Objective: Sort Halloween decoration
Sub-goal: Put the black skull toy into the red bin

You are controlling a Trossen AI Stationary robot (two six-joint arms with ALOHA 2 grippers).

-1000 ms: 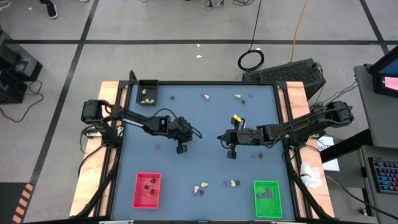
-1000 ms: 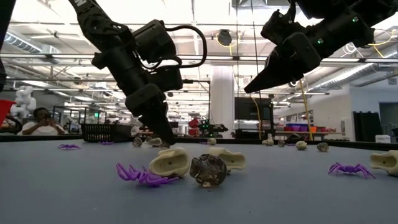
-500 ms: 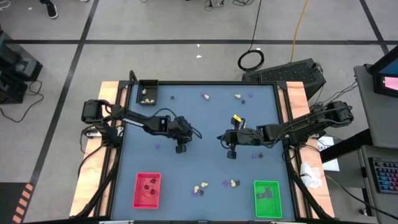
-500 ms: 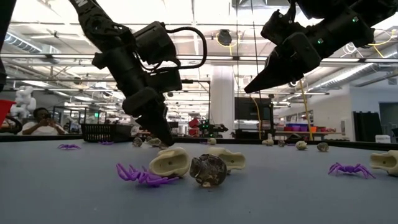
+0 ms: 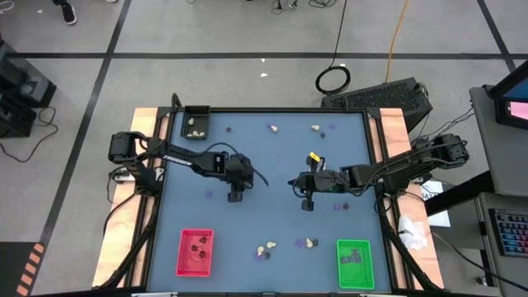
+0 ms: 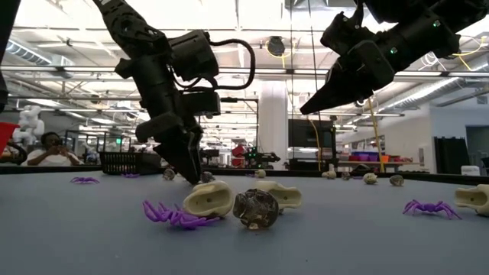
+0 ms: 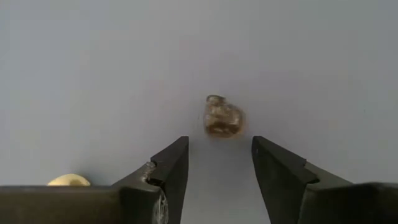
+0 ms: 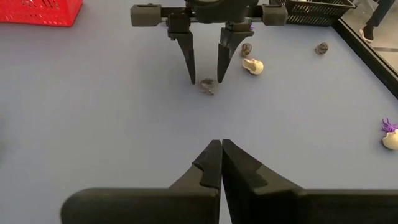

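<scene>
Left gripper (image 7: 219, 163) low, fingers (image 7: 171, 165) apart

A red tray (image 5: 195, 252), a green tray (image 5: 355, 264) and a black tray (image 5: 195, 124) sit at the table's (image 5: 272, 165) edges.

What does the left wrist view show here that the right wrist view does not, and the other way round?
Only the left wrist view shows the dark lump up close, lying on the mat just ahead of the left gripper with its fingers apart, and a cream lump at the edge. Only the right wrist view shows the right gripper with fingers shut, the red tray, a black basket and a purple spider. Both show the blue mat, the open left gripper and the dark lump.
</scene>
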